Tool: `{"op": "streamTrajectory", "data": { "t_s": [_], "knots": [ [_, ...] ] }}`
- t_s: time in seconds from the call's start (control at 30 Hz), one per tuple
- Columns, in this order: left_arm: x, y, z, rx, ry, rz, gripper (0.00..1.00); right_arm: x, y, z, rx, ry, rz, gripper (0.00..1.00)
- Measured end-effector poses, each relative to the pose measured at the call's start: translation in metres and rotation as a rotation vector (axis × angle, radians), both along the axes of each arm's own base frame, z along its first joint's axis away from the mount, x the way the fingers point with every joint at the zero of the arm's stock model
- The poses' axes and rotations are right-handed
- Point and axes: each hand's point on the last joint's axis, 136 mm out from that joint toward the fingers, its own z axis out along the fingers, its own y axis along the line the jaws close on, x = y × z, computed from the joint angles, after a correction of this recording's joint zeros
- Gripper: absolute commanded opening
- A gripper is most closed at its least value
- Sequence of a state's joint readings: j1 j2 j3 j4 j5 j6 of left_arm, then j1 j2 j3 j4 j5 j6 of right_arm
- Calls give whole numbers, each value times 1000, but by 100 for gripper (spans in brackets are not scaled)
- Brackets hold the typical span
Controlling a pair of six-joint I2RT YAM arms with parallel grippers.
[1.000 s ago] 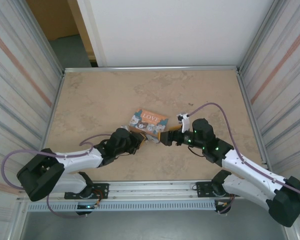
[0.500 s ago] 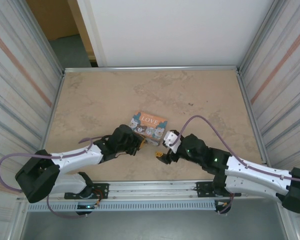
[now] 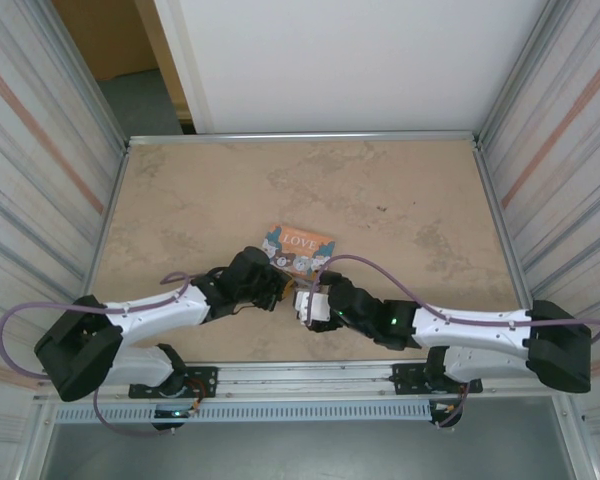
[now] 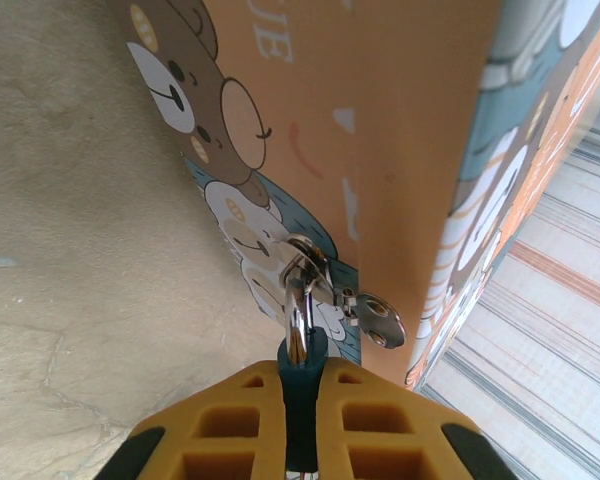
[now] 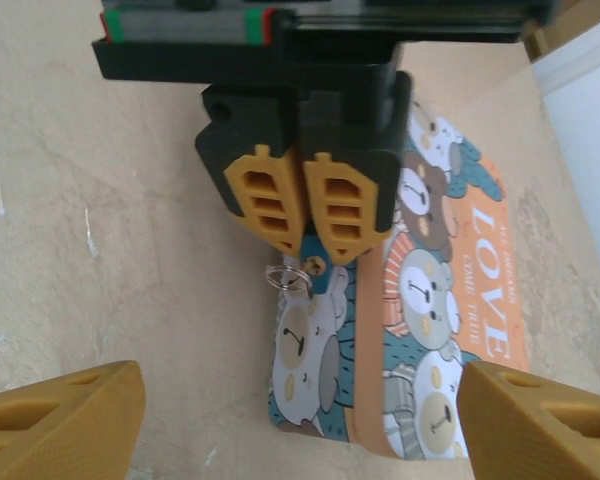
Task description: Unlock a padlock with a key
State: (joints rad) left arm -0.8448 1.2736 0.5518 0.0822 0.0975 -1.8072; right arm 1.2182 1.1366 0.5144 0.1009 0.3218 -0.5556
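In the left wrist view my left gripper is shut on the dark blue-green padlock. Its silver shackle points up against the orange "LOVE" box. A small pale metal latch lies beside the shackle, against the box. The right wrist view faces the left gripper head-on, with the padlock at its tips and a thin wire ring beside it. My right gripper is open, its fingers wide apart and a short way from the lock. From above, the right gripper sits just right of the left gripper.
The orange box lies flat on the beige stone-look table, just beyond both grippers. A metal rail runs along the near edge. Corrugated walls close in the left and right sides.
The right arm has swung left and down from beside the box to just in front of the left gripper. The left gripper has barely moved and still holds the padlock.
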Motion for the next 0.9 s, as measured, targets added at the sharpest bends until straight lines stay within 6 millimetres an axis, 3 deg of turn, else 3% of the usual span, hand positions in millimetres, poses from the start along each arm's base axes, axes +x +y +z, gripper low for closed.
{"op": "streamTrajectory", "data": {
  "t_s": [0.13,0.47,0.9],
  "knots": [
    [-1,-1,-2,2,9,-5,0,3,9,-8,-18,3,3,70],
    [-2,-1,-3,-3,18,-5,0,16,17,-15,-10,11,-20,40],
    [-3,-2,-5,-3,32,-6,0,23,15,-26,-24,31,-39,29]
  ]
}}
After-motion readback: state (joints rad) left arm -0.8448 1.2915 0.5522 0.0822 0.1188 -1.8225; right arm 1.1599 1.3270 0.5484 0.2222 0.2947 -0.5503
